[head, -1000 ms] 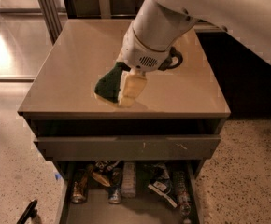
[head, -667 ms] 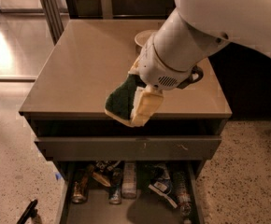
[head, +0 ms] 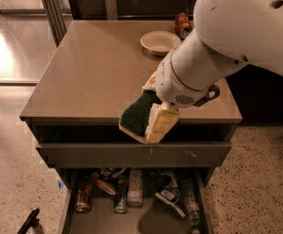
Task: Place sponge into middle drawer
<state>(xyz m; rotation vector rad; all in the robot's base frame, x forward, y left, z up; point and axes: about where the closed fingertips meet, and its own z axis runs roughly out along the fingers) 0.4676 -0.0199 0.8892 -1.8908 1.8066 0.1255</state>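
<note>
My gripper (head: 150, 125) is shut on the sponge (head: 134, 112), whose dark green face points left and whose yellow edge shows at the bottom. A cream padded finger (head: 163, 123) presses on its right side. The sponge hangs over the front edge of the cabinet top (head: 83, 72), above the drawers. The middle drawer (head: 131, 221) is pulled open at the bottom, a grey tray holding cans, bottles and wrappers. It lies directly below the sponge.
A drawer with a long scratched grey front panel (head: 107, 155) sits slightly out between the top and the open tray. A white bowl (head: 160, 42) and a can (head: 183, 24) stand at the back of the top. A black object (head: 27, 223) lies on the floor at the lower left.
The arm has carried the sponge forward and to the right, from over the cabinet top to past its front edge. The bowl and can are now uncovered.
</note>
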